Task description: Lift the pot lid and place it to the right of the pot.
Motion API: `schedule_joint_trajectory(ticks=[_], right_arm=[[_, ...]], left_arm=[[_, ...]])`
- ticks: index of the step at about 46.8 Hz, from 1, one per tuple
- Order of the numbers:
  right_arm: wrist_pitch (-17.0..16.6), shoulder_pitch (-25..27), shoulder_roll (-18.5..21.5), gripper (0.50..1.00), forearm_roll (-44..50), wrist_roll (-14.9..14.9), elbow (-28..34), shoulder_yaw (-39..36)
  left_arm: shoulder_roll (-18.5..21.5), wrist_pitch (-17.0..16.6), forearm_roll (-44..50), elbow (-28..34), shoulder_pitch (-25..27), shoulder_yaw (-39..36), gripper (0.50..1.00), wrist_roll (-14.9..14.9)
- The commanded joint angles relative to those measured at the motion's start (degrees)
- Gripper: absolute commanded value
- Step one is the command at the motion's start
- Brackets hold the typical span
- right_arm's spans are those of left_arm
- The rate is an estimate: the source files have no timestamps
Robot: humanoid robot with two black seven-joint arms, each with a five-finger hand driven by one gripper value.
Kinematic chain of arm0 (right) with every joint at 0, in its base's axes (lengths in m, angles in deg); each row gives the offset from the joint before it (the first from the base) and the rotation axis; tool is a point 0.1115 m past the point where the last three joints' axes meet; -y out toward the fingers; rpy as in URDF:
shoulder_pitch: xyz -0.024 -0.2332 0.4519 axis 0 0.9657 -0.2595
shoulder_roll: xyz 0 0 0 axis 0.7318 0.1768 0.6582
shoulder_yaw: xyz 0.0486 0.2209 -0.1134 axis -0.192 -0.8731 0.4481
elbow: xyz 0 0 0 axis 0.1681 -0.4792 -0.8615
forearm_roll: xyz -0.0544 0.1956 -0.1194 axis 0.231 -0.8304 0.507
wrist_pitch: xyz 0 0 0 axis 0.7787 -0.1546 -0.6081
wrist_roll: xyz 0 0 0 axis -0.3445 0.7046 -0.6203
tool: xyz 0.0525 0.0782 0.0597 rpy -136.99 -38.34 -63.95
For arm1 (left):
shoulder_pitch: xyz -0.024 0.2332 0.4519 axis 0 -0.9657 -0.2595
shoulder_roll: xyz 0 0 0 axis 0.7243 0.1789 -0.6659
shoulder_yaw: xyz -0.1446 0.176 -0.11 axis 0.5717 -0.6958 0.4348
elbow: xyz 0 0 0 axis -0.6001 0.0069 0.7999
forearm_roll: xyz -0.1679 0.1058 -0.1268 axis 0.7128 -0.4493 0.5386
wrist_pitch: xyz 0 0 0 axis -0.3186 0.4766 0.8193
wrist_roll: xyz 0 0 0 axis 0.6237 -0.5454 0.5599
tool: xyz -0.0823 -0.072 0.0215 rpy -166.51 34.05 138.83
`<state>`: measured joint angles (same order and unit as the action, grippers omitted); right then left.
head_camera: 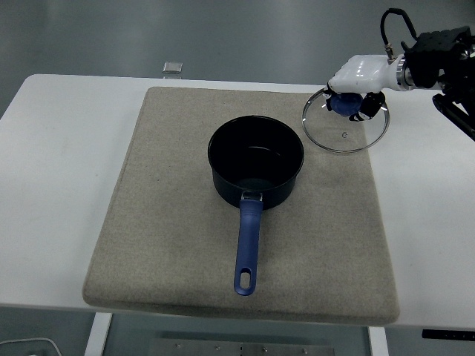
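Observation:
A dark blue pot (pixel 256 167) stands uncovered in the middle of the beige mat (pixel 171 222), its blue handle (pixel 248 248) pointing toward the near edge. My right hand (pixel 355 93), white-shelled on a black arm, comes in from the upper right and is shut on the blue knob of the glass lid (pixel 346 132). The lid hangs tilted over the mat's far right corner, to the right of the pot and apart from it. Whether its rim touches the mat I cannot tell. The left arm is out of view.
The mat covers most of the white table (pixel 56 185). A small grey square object (pixel 173 68) lies at the table's far edge. Bare table strips run along the left and right sides of the mat.

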<state>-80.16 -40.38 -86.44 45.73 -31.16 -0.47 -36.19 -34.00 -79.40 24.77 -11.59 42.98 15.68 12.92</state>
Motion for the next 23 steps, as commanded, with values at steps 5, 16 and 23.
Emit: schedule_joint_trajectory(ticks=[5,16,23], right_arm=[[-0.4,0.0,-0.6,0.500,-0.4,0.0,-0.2,2.5],[-2.3,0.2,-1.1,0.500,-0.8,0.0,-0.2,2.3],[-2.4,1.9,-1.0,0.500,-3.7,0.0,-0.2,1.9]], left_arm=[[0.0,0.0,0.0,0.0,0.0,0.0,1.000,0.0],[0.0,0.0,0.0,0.0,0.0,0.0,1.000,0.0],[0.0,0.0,0.0,0.0,0.0,0.0,1.000,0.0]])
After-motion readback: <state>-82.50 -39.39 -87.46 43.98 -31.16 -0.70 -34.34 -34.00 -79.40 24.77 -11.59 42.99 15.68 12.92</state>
